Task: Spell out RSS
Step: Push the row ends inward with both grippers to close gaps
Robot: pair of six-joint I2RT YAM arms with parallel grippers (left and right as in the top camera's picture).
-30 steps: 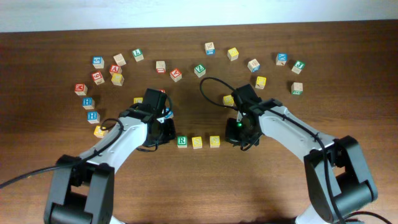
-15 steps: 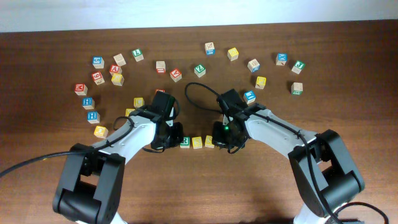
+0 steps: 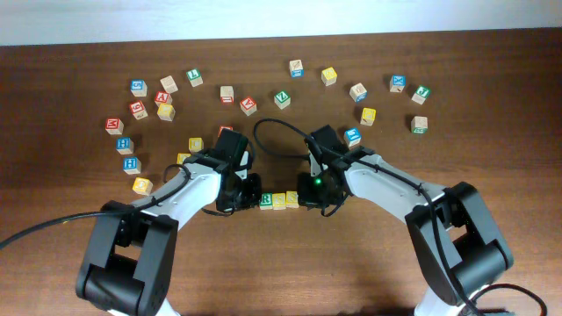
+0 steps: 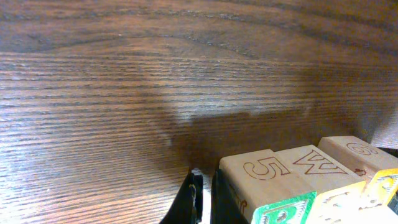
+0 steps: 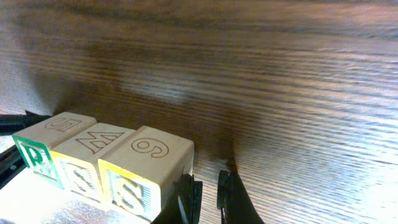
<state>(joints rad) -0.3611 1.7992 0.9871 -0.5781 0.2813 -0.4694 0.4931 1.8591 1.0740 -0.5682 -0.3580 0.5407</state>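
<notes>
Three small wooden letter cubes sit touching in a centre row: green-bordered R cube (image 3: 266,199) left, yellow S cubes (image 3: 280,201) right. Left gripper (image 4: 205,186) and right gripper (image 5: 208,186), jaws closed on nothing, flank the ends. Squeeze harder and the row could buckle or twist out of line.

The R cube (image 3: 265,200), then two S cubes (image 3: 279,201) rightward, touch in a row.

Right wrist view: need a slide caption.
Green R cube and two yellow S cubes sit in a row beside the right gripper.
</notes>
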